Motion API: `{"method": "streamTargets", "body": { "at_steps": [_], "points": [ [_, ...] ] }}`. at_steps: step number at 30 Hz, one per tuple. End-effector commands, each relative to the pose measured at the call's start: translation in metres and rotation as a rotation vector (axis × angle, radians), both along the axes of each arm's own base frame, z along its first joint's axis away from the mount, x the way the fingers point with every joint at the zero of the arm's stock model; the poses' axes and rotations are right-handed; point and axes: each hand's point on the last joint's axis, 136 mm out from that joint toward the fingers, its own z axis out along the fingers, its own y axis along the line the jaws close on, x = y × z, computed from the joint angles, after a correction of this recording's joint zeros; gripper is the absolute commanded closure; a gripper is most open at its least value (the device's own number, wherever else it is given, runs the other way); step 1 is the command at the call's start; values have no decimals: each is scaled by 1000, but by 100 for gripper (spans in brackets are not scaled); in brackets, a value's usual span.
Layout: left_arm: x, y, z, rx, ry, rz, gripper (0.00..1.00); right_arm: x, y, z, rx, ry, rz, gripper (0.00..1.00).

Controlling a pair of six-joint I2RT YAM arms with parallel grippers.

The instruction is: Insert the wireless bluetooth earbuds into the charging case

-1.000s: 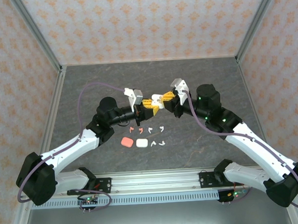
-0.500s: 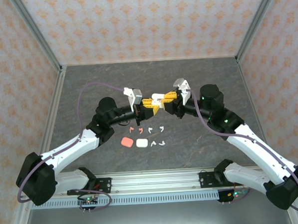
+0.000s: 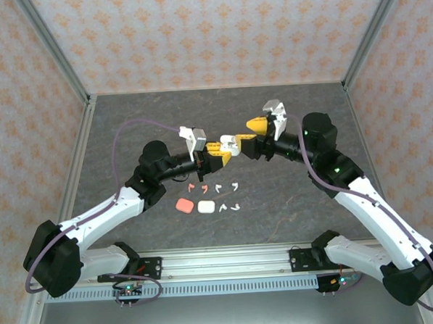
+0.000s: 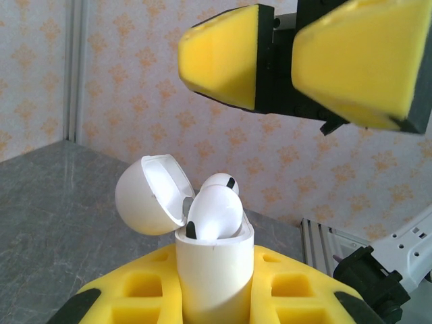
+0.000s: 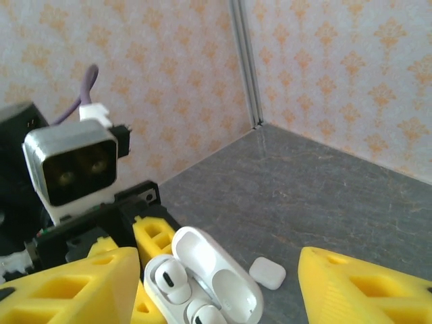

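Observation:
My left gripper (image 3: 219, 149) is shut on a white charging case (image 3: 230, 142), held upright above the table with its lid (image 4: 150, 196) swung open. Two white earbuds (image 4: 214, 212) sit in the case's wells (image 5: 169, 278). The left gripper's yellow pads (image 4: 135, 297) clamp the case body (image 4: 214, 270) from both sides. My right gripper (image 3: 253, 131) stands open just right of and above the case, apart from it, with nothing between its fingers (image 4: 223, 57). Loose earbuds lie on the table in front: two coral-red (image 3: 197, 185) and several white (image 3: 227, 186).
A coral case (image 3: 182, 205) and a white case (image 3: 206, 206) lie closed near the loose earbuds. Another small closed white case (image 5: 267, 273) rests on the grey tabletop (image 5: 324, 196) beyond the held one. Patterned walls enclose the table.
My right gripper has opened and drawn back up and to the right, away from the held case. The left gripper and the case have stayed put.

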Motion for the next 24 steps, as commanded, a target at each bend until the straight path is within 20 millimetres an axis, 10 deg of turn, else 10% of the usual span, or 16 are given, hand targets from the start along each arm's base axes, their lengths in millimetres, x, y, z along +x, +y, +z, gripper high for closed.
{"method": "streamTargets", "body": {
  "at_steps": [1, 8, 24],
  "points": [
    [-8, 0, 13, -24, -56, -22, 100, 1, -4, 11, 58, 42, 15, 27],
    [-9, 0, 14, -20, -59, -26, 100, 0, 14, -12, 73, 177, 147, 1],
    [-4, -2, 12, -8, -49, -18, 100, -21, 37, -17, 71, 261, 340, 11]
  ]
}}
